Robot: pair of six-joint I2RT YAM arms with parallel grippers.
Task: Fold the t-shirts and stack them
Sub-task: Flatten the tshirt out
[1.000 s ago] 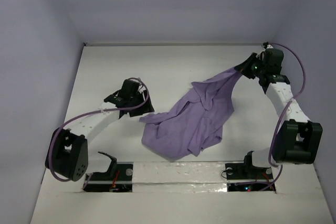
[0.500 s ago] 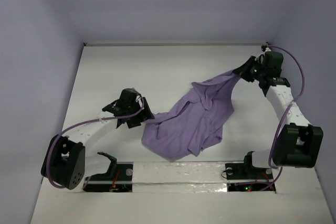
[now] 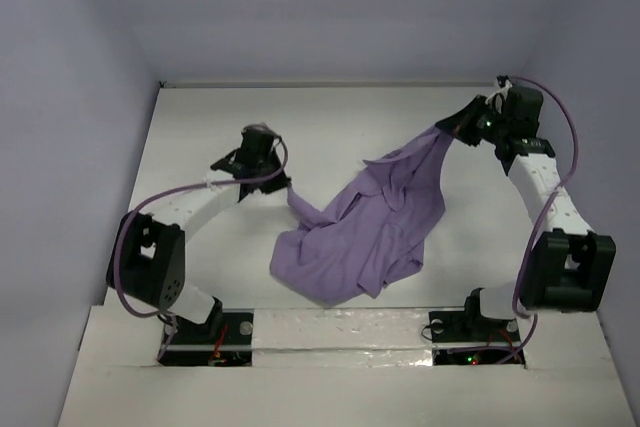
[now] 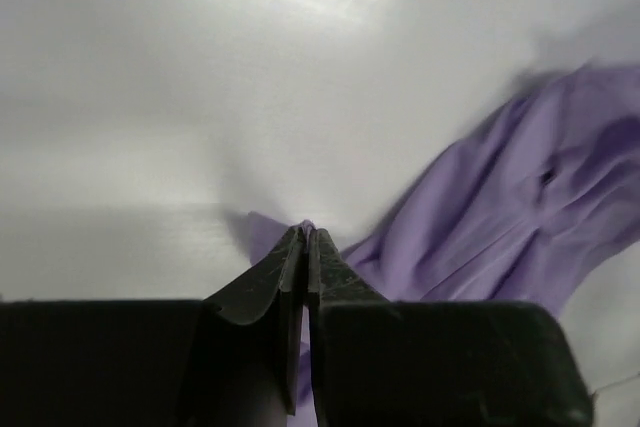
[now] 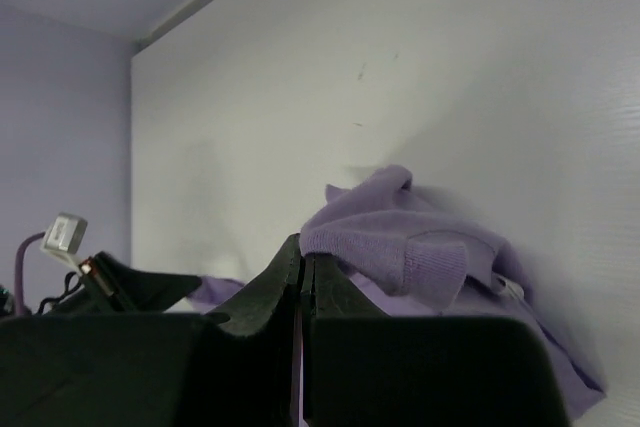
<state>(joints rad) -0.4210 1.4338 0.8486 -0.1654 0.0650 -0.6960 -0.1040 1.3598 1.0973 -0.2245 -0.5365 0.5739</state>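
The lavender t-shirt (image 3: 375, 227) lies crumpled across the middle of the white table, stretched between both arms. My left gripper (image 3: 285, 190) is shut on a pinched corner of its left edge, and a strip of cloth (image 4: 500, 207) trails away to the right of the closed jaws. My right gripper (image 3: 452, 133) at the far right is shut on the shirt's upper corner, lifted off the table. In the right wrist view the ribbed hem (image 5: 400, 242) bunches over the closed jaws.
The white table (image 3: 330, 127) is boxed in by pale walls (image 3: 60, 147) at the left, back and right. Both arm bases (image 3: 205, 332) sit on the near edge. The left arm's cable (image 3: 150, 212) loops beside its forearm.
My left gripper reached to the shirt's left edge, shut on it and lifted back toward the far side, pulling out a strip of cloth. The right gripper has kept its grip, barely moving.
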